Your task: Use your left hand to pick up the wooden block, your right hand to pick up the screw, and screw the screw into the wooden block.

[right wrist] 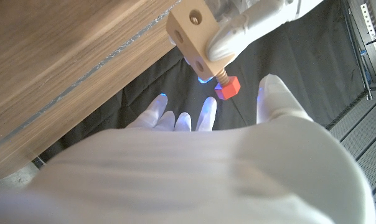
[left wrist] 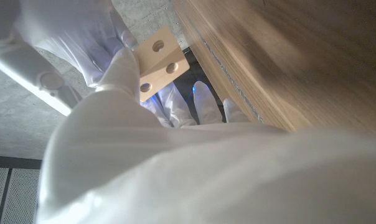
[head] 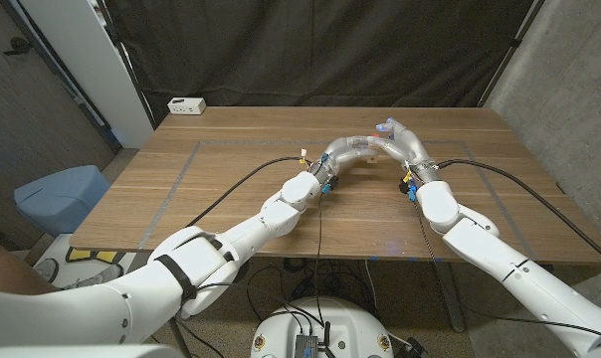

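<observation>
The pale wooden block, with round holes in its faces, is off the table in my left hand's fingers. The left wrist view shows the same block at the fingertips of my left hand. A screw with a red head sticks out of the block, its thread in a hole. My right hand is just behind the screw, its fingers spread and apart from the head. In the head view my left hand and right hand meet above the table's far middle, hiding the block.
The wooden table has faint tape lines on it. A white box sits at its far left corner. Black cables trail from both wrists across the tabletop. A blue bin stands on the floor to the left.
</observation>
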`<move>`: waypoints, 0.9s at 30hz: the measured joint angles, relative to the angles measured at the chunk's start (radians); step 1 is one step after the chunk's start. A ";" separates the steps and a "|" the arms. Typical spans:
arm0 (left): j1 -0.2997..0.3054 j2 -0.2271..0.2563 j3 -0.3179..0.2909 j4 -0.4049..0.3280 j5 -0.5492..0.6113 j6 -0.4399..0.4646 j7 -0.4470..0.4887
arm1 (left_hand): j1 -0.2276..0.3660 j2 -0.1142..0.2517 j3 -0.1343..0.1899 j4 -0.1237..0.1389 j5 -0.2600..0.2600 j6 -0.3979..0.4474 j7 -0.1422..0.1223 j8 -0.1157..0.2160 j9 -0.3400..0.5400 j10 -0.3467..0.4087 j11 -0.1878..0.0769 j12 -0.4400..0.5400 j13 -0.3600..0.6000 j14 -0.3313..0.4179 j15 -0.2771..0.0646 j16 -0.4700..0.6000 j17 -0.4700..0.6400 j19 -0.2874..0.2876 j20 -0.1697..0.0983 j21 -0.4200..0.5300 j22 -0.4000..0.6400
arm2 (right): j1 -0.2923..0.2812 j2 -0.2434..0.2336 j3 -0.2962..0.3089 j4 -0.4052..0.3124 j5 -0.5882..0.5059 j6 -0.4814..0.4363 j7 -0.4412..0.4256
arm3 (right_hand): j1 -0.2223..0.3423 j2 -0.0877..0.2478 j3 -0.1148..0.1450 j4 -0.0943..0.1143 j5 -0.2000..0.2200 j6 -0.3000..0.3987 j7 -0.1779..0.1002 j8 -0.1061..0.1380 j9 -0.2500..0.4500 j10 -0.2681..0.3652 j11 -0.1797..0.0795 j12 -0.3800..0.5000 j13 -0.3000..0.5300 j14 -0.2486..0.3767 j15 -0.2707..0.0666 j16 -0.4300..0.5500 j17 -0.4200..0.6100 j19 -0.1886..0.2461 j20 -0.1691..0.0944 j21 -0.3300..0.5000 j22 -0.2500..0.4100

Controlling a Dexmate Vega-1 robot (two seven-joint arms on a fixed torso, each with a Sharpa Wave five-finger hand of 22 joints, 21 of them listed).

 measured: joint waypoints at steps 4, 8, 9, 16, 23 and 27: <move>0.004 0.004 0.000 -0.007 0.002 0.000 0.003 | 0.000 0.000 0.000 0.000 0.000 0.000 0.000 0.000 0.000 0.001 0.001 0.000 0.000 0.000 0.000 0.000 0.000 0.000 0.000 0.000 0.000 | -0.002 -0.009 0.004 -0.020 0.003 -0.022 0.007 | -0.012 0.002 -0.006 0.005 -0.008 0.000 0.000 -0.005 -0.003 0.010 0.010 0.003 0.000 0.000 0.000 0.000 0.000 -0.011 0.001 0.000 0.000; 0.005 0.006 0.000 -0.012 0.003 0.000 0.004 | 0.000 0.000 0.000 0.000 0.000 0.000 0.000 0.000 0.000 0.001 0.001 0.000 0.000 0.000 0.000 0.000 0.000 0.000 0.000 0.000 0.000 | -0.003 -0.018 0.007 -0.040 0.006 -0.052 0.015 | -0.026 0.005 -0.009 0.005 -0.008 -0.013 0.013 -0.021 -0.006 0.016 0.039 0.011 -0.002 -0.004 0.004 0.000 -0.001 -0.022 0.012 0.000 0.000; 0.006 0.007 0.001 -0.013 0.003 0.000 0.004 | 0.000 0.000 0.000 0.000 0.000 0.000 0.000 0.000 0.000 0.001 0.001 0.000 0.000 0.000 0.000 0.000 0.000 0.000 0.000 0.000 0.000 | -0.004 -0.024 0.008 -0.051 0.007 -0.067 0.020 | -0.027 0.005 -0.011 0.003 -0.008 -0.013 0.013 -0.028 -0.008 0.014 0.040 0.011 -0.002 -0.008 0.008 0.000 -0.003 -0.027 0.017 0.000 0.000; 0.008 0.011 0.001 -0.017 0.004 -0.001 0.003 | 0.000 0.000 0.000 0.000 0.000 0.000 0.000 0.000 0.000 0.001 0.001 0.000 0.000 0.000 0.000 0.000 0.000 0.000 0.000 0.000 0.000 | -0.003 -0.057 0.013 -0.102 0.012 -0.128 0.049 | -0.034 0.005 -0.011 0.003 -0.016 -0.023 0.023 -0.043 -0.009 0.004 0.050 0.011 -0.002 -0.016 0.021 0.000 -0.009 -0.032 0.053 0.000 0.000; 0.008 0.014 0.001 -0.018 0.007 -0.005 -0.001 | 0.000 0.000 0.000 0.000 -0.001 0.000 0.000 0.000 0.000 0.001 0.001 0.000 0.000 0.000 0.000 0.000 0.000 0.000 0.000 0.000 0.000 | 0.001 -0.081 0.016 -0.135 0.014 -0.164 0.069 | -0.034 0.005 -0.015 -0.002 -0.016 -0.023 0.034 -0.064 -0.013 0.004 0.050 0.011 -0.002 -0.001 0.059 0.000 -0.014 -0.004 0.092 0.005 0.000; 0.008 0.016 0.002 -0.019 0.009 -0.007 -0.004 | 0.000 0.000 0.000 0.000 -0.001 0.000 0.000 0.000 0.000 0.001 0.001 0.000 0.000 0.000 0.000 0.000 0.000 0.000 0.000 0.000 0.000 | 0.005 -0.098 0.017 -0.156 0.014 -0.185 0.081 | -0.034 0.005 -0.014 -0.002 -0.016 -0.018 0.040 -0.070 -0.014 0.004 0.050 0.011 -0.002 0.004 0.076 0.002 -0.014 0.004 0.101 0.005 -0.002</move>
